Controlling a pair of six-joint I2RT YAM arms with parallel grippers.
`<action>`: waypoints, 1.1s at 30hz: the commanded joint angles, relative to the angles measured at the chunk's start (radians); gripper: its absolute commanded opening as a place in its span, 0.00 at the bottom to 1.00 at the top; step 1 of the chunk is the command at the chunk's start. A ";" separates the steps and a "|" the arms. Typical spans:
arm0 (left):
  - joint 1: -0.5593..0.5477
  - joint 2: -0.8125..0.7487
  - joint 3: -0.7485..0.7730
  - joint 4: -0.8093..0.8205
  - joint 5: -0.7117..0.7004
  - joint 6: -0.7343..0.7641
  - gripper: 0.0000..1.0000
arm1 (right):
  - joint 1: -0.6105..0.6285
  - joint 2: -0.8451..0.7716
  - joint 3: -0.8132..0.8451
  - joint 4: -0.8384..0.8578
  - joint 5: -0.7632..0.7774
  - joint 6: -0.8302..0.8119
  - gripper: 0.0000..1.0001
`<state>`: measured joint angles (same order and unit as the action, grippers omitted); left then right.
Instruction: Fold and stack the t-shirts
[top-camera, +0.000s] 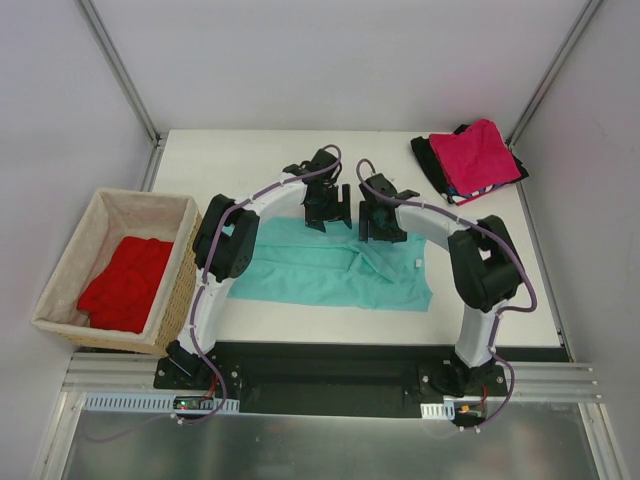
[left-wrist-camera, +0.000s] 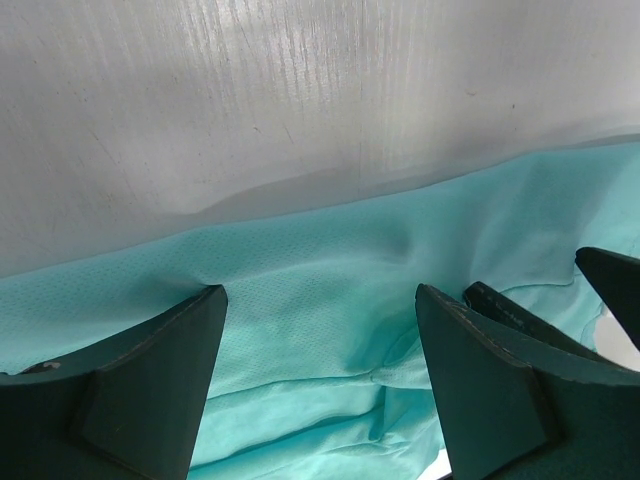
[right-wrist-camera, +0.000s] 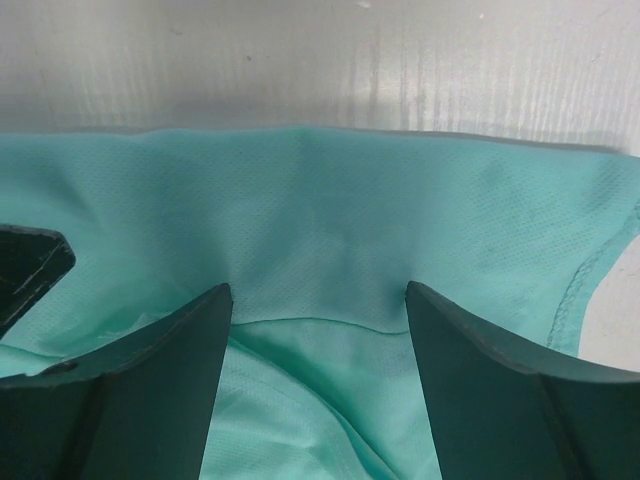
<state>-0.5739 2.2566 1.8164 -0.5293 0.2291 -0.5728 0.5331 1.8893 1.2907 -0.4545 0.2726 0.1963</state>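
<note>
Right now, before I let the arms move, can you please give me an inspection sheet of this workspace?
Surface: white table, fine scratches visible in the wrist views.
Job's things: teal shirt spread out at the centre, with some creases; magenta shirt on top of a black shirt and a striped shirt at the far right corner; red shirt crumpled inside the basket on the left.
Clutter: nothing seen.
Hands: left hand and right hand both open, fingertips at the teal shirt's far edge, nothing held.
Cables: purple cables run along both arms, none lying on the cloth.
Surroundings: white walls, metal frame posts.
</note>
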 joint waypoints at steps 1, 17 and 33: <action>0.009 0.000 -0.012 -0.047 -0.030 0.001 0.78 | 0.033 -0.047 0.033 -0.049 0.007 -0.006 0.74; 0.009 0.011 -0.014 -0.046 -0.028 -0.010 0.78 | 0.133 -0.177 -0.007 -0.164 0.108 0.005 0.74; 0.009 -0.028 -0.081 -0.032 -0.028 0.002 0.77 | 0.223 -0.191 -0.019 -0.204 0.198 0.054 0.74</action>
<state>-0.5739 2.2505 1.8004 -0.5175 0.2256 -0.5823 0.7742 1.7008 1.2781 -0.6434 0.4152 0.2287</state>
